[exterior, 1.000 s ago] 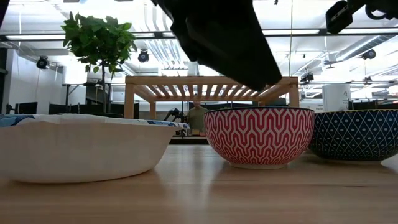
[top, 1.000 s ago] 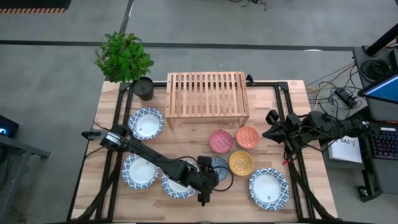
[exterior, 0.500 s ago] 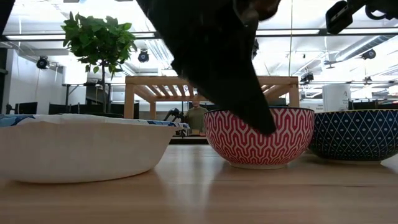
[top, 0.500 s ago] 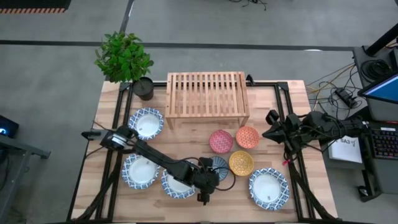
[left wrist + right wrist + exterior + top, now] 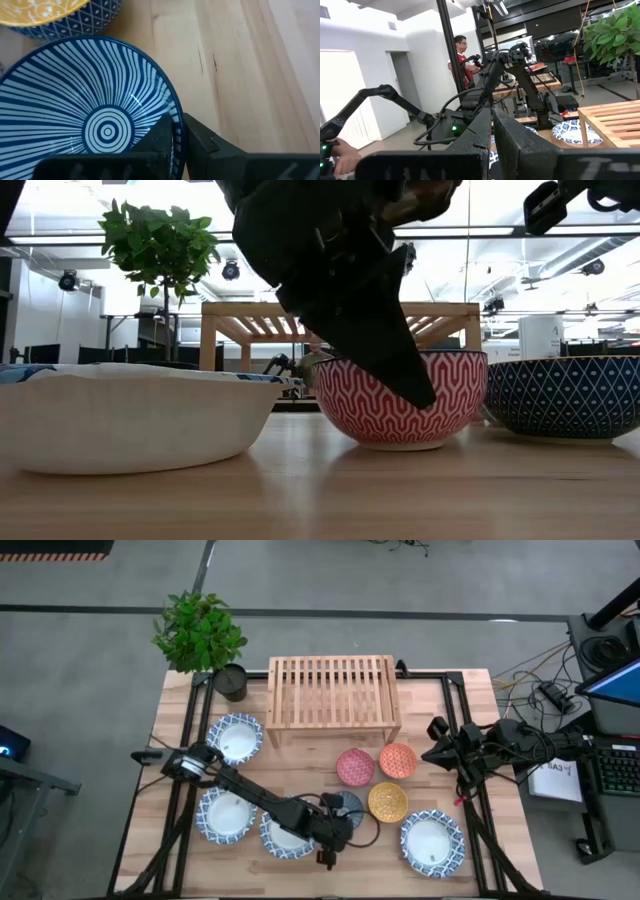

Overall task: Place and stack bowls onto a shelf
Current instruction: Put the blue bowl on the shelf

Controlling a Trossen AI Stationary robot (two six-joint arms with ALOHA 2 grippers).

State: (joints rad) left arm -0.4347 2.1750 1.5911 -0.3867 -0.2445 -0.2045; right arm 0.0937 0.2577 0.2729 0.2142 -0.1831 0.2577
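A small bowl (image 5: 349, 804), blue-striped inside (image 5: 100, 125) and red zigzag outside (image 5: 380, 405), stands on the table near the front middle. My left gripper (image 5: 338, 822) is shut on its rim. Beside it sit the yellow bowl (image 5: 387, 801), the pink bowl (image 5: 355, 767) and the orange bowl (image 5: 397, 760). Wide blue-rimmed bowls (image 5: 236, 737) (image 5: 227, 814) (image 5: 285, 837) (image 5: 432, 843) rest on the tabletop. The slatted shelf (image 5: 333, 690) stands at the far middle with nothing on it. My right gripper (image 5: 433, 743) waits shut at the table's right edge. My left gripper has the striped bowl's rim (image 5: 177, 117) on the side toward the table's near edge. One finger (image 5: 160, 137) is inside the bowl and the other (image 5: 200, 142) outside. The fingers slant down from the table's left. The bowl's foot (image 5: 400, 444) stays on the table.
A potted plant (image 5: 231, 681) stands at the far left corner beside the shelf. The yellow bowl is close on the held bowl's right and a wide bowl close on its left. People and other robot arms show in the room beyond the table.
My left gripper has sunk toward the striped bowl and shut, taking hold of its rim. The bowl has slid a little toward the table's left and stays on the table.
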